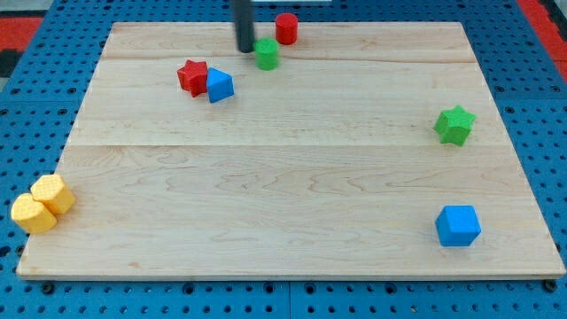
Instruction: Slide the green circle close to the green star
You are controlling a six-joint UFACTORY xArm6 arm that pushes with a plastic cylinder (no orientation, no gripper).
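Observation:
The green circle [267, 54], a small cylinder, stands near the view's top, just left of centre. My tip [245, 49] touches or nearly touches its left side, the rod rising to the view's top edge. The green star [454, 124] lies far off at the view's right, below the circle's level.
A red cylinder [286, 28] stands just up and right of the green circle. A red star [191, 76] and a blue triangle [219, 85] touch at the upper left. Two yellow blocks [41, 205] sit at the lower left, a blue cube [458, 225] at the lower right.

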